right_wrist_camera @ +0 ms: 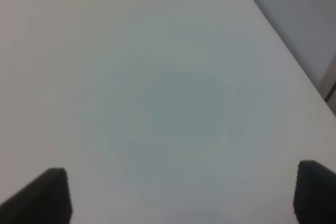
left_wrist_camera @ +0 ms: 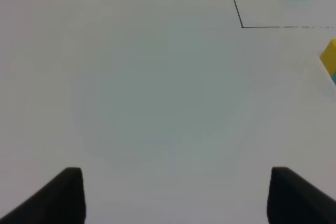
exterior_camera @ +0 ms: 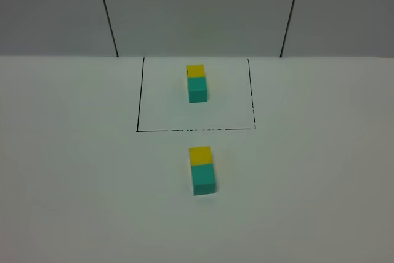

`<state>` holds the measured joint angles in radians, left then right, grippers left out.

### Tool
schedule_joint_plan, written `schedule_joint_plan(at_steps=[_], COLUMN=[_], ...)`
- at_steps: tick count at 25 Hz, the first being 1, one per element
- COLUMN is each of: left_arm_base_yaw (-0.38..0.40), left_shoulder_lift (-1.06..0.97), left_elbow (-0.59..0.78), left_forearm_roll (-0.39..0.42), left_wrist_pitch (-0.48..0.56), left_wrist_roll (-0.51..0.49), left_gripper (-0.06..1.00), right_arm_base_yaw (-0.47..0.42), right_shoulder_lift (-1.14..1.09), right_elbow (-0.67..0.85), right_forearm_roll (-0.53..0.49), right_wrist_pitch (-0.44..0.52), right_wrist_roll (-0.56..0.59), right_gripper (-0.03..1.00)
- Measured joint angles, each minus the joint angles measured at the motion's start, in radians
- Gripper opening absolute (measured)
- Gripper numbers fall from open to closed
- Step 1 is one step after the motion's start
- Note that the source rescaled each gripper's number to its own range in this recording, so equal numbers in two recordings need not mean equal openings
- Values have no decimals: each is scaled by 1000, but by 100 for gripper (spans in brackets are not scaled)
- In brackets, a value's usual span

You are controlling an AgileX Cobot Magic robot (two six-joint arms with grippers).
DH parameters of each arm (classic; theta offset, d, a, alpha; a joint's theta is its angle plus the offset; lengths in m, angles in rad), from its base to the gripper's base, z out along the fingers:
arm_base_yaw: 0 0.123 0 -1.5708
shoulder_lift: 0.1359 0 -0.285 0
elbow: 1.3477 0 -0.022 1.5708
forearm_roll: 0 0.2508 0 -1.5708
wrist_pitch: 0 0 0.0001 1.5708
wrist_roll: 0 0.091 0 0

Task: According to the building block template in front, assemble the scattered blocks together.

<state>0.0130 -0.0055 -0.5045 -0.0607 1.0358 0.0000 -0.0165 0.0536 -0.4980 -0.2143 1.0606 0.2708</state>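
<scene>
scattered blocks (exterior_camera: 202, 170): joined, just outside the outline, long axis toward building block template (exterior_camera: 196, 82), yellow end far | matte cubes, seemingly flush | left gripper (left_wrist_camera: 176, 195), right gripper (right_wrist_camera: 181, 195): jaws apart, empty

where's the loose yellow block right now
In the exterior high view the yellow block sits mid-table, just outside the near edge of the black outline, touching the far side of the teal block.
</scene>
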Motion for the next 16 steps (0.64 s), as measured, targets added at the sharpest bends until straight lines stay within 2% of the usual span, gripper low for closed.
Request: schedule_joint_plan(at_steps=[16], left_arm_base_yaw=[0], left_shoulder_lift=[0], left_elbow=[0], left_forearm_roll=[0], left_wrist_pitch=[0], left_wrist_roll=[0], left_gripper=[59], right_arm_base_yaw=[0], right_shoulder_lift=[0], right_elbow=[0], right_forearm_roll=[0], right_wrist_pitch=[0], right_wrist_roll=[0], right_gripper=[71])
